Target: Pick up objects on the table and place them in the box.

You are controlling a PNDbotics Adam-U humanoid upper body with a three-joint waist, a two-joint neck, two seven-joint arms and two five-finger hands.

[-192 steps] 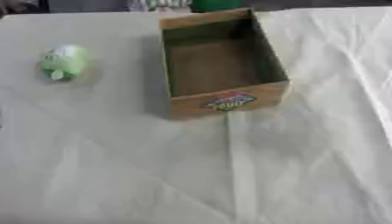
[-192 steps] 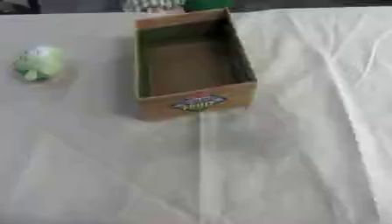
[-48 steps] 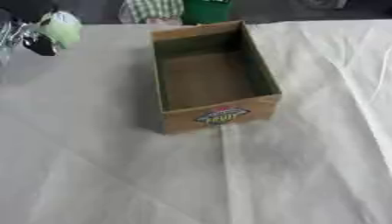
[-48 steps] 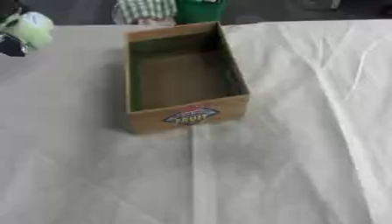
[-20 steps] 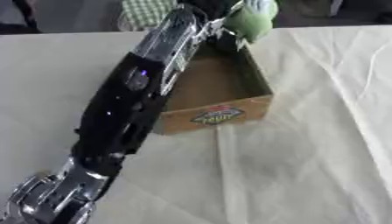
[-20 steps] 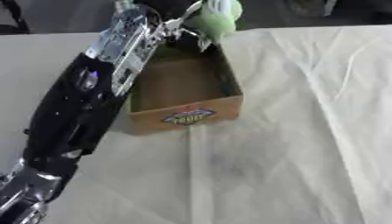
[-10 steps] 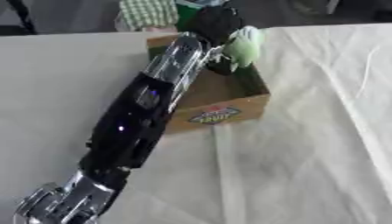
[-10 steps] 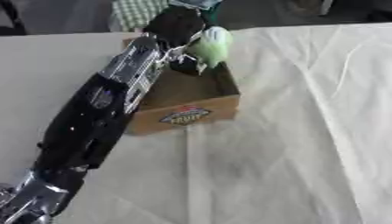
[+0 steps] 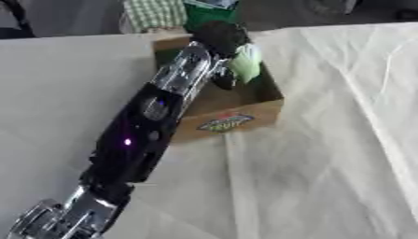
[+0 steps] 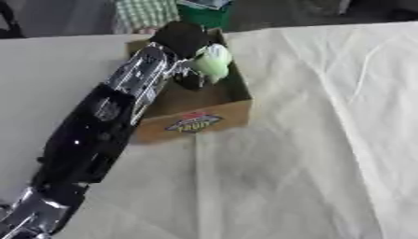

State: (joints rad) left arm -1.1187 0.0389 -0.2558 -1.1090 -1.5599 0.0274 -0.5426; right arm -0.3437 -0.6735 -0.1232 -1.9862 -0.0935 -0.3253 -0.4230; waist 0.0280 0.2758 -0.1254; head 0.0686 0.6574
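The left arm (image 9: pixel 139 140) lies across the cardboard box (image 9: pixel 245 109), hiding its left wall and most of its floor, and runs out of view at the lower left corner. The left hand (image 9: pixel 219 37) above the box is silver and dark; how its fingers meet the pale green object (image 9: pixel 245 63) cannot be made out. That object's shape is too blurred to name. The box's printed label (image 9: pixel 224 122) reads FRUIT.

The box (image 9: pixel 237 119) sits on the table (image 9: pixel 326 163) toward its far edge. The left hand (image 9: pixel 219 37) reaches from the near left over the box, holding a toy (image 9: pixel 245 63) above its right side.
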